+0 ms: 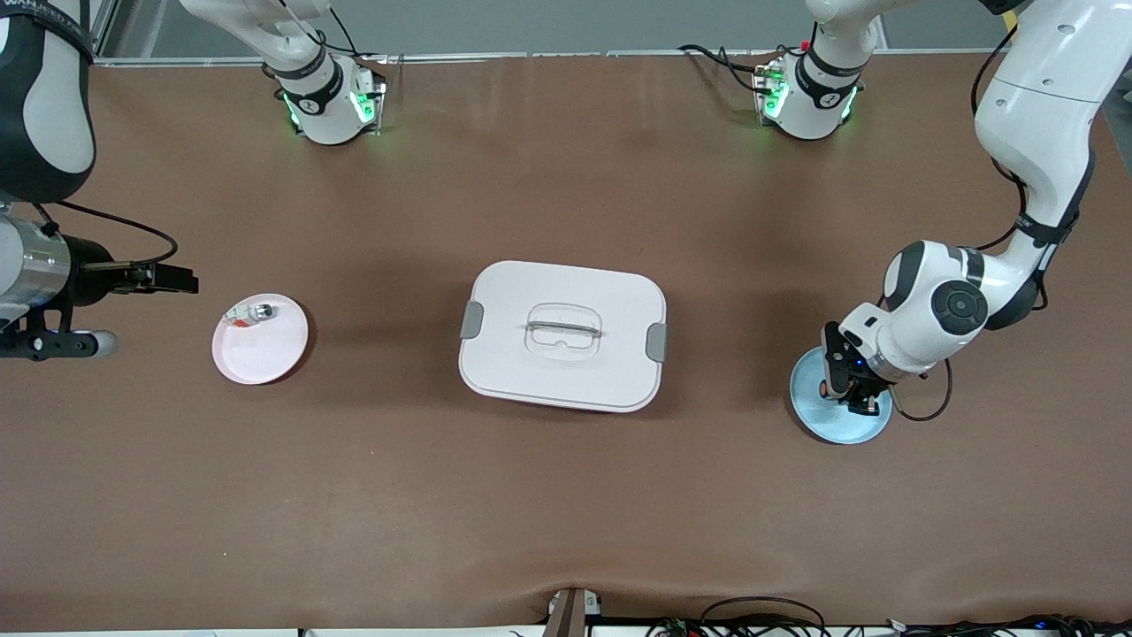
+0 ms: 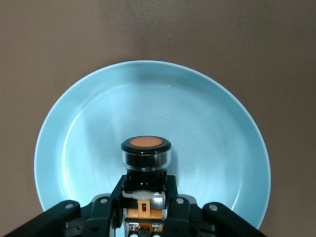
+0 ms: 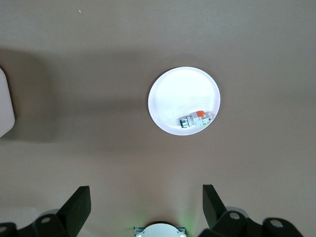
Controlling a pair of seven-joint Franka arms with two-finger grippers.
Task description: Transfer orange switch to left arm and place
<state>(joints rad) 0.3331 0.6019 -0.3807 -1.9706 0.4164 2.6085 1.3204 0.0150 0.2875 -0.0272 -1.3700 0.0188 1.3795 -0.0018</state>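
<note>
Orange switch (image 2: 145, 153) pinched at its body between left gripper (image 2: 145, 210) jaws, over the blue plate (image 2: 89, 128), lower right of front view. Box (image 1: 562, 334) sits mid-frame, blocking the direct path. Right gripper (image 3: 145, 210) waits, jaws spread, near the pink plate (image 1: 265, 354) holding a silver-and-white part (image 1: 250, 313).

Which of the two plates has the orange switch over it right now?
The blue plate at the left arm's end, where the left gripper grips the orange switch. The pink plate holds only a small silver-and-white part.
</note>
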